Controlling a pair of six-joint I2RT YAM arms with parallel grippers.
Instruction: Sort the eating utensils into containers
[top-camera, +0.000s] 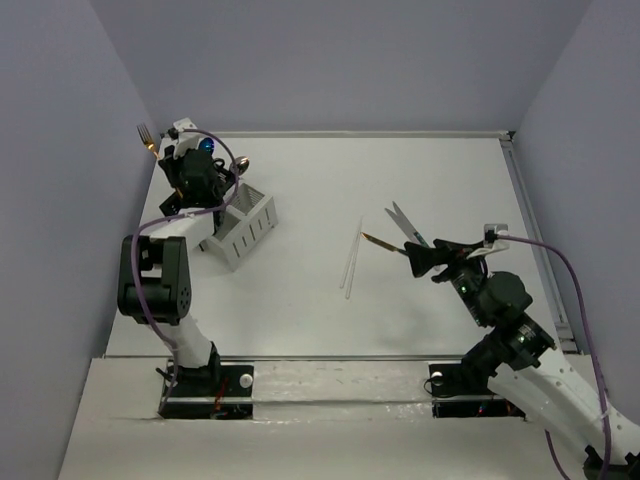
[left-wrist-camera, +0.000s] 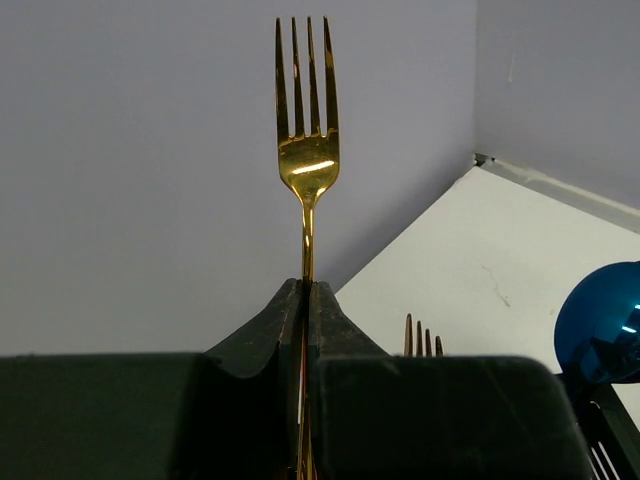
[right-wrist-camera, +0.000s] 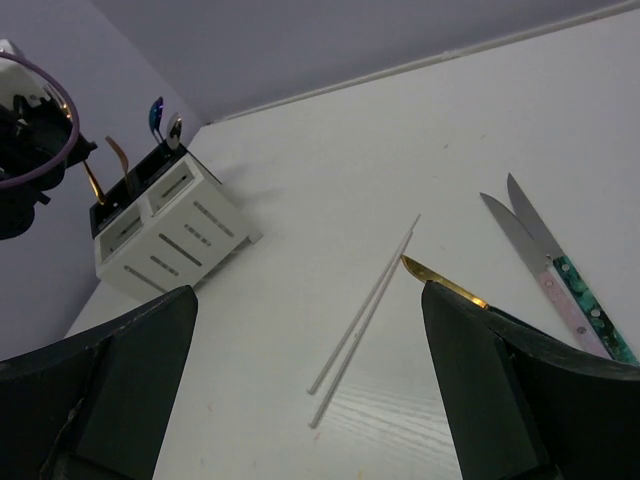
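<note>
Above the white counter (top-camera: 400, 180), we pinch the slim gold fork (left-wrist-camera: 308, 150) tines-up in our left claw (left-wrist-camera: 307, 292), presumably so its handle drops into the black caddy just below, while our right claw (right-wrist-camera: 308, 300) hangs spread near the thin white chopsticks (right-wrist-camera: 365, 310), likely next.

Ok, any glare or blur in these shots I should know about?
Left wrist: a bright glint on the gold fork, the left fingers gripping it soft-edged. Right wrist: right fingers blurred, white chopsticks sharp. Top external: even light, faint shadows.
</note>
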